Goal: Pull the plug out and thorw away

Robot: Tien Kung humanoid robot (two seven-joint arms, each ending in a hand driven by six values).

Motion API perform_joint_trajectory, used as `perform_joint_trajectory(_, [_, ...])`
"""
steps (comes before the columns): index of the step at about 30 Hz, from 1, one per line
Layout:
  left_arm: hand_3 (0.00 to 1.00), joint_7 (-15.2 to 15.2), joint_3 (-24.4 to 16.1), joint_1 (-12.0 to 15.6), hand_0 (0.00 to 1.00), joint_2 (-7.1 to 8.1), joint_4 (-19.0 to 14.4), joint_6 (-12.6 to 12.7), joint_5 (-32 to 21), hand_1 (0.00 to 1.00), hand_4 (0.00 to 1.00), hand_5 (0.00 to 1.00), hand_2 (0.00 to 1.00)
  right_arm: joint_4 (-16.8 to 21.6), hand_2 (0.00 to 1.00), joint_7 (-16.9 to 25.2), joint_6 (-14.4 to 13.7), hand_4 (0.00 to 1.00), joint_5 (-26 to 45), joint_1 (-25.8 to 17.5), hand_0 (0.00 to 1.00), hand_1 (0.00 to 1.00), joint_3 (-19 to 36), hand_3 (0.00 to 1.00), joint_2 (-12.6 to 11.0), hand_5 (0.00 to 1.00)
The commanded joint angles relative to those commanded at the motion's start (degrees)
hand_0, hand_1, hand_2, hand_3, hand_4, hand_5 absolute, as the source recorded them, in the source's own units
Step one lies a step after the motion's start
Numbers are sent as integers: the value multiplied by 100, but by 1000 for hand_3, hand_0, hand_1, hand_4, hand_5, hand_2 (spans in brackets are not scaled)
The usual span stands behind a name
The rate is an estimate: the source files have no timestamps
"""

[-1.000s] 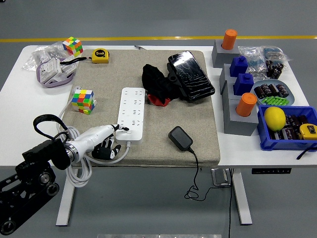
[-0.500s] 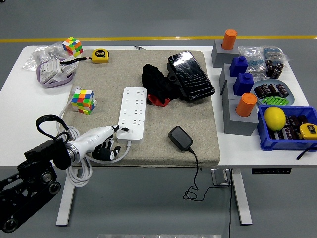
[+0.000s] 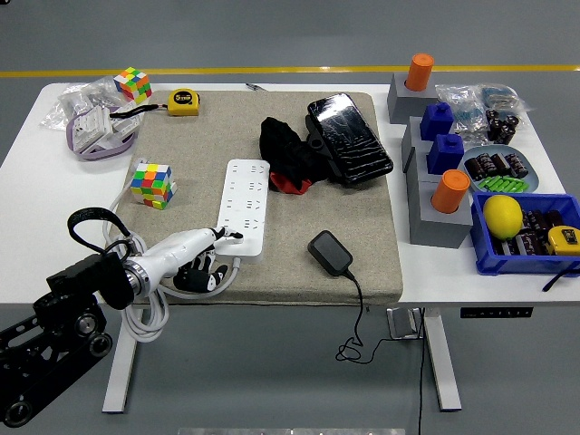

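Note:
A white power strip (image 3: 245, 204) lies lengthwise on the beige mat (image 3: 199, 136), all of its sockets looking empty. A black plug adapter (image 3: 331, 252) lies loose on the mat to the strip's right, its thin black cable (image 3: 358, 308) hanging over the table's front edge. My left hand (image 3: 198, 252), white on top with black fingers beneath, reaches in from the lower left. Its fingers are stretched out toward the strip's near end and one fingertip (image 3: 222, 235) touches that end. It holds nothing. The strip's thick white cord (image 3: 145, 313) is coiled under my wrist.
Two colour cubes (image 3: 151, 184) (image 3: 133, 83), a yellow tape measure (image 3: 184, 101), a black pouch (image 3: 349, 136) and a black-red cloth (image 3: 283, 156) sit on or near the mat. Grey blocks (image 3: 435, 222) with orange and blue pieces and a blue bin (image 3: 480, 243) stand at the right.
My left hand has crept slightly forward toward the strip's near end. The adapter has stayed put, but the strip has shifted slightly to the right.

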Motion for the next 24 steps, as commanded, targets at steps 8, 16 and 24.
perform_joint_trajectory(8, [888,-43,65,-50,95,-45,224,20,-13,115,448,2,147,-2,684,0,1,987,-3,6,619,662,16,637,12,525])
perform_joint_trajectory(16, [884,-55,47,-56,94,-55,165,20,-29,113,434,2,146,-4,684,-1,0,987,-4,-1,619,662,16,636,10,525])
perform_joint_trajectory(24, [885,-77,41,-102,94,-93,229,26,-53,114,440,2,147,0,684,4,-5,987,8,-6,619,662,-3,637,14,524])
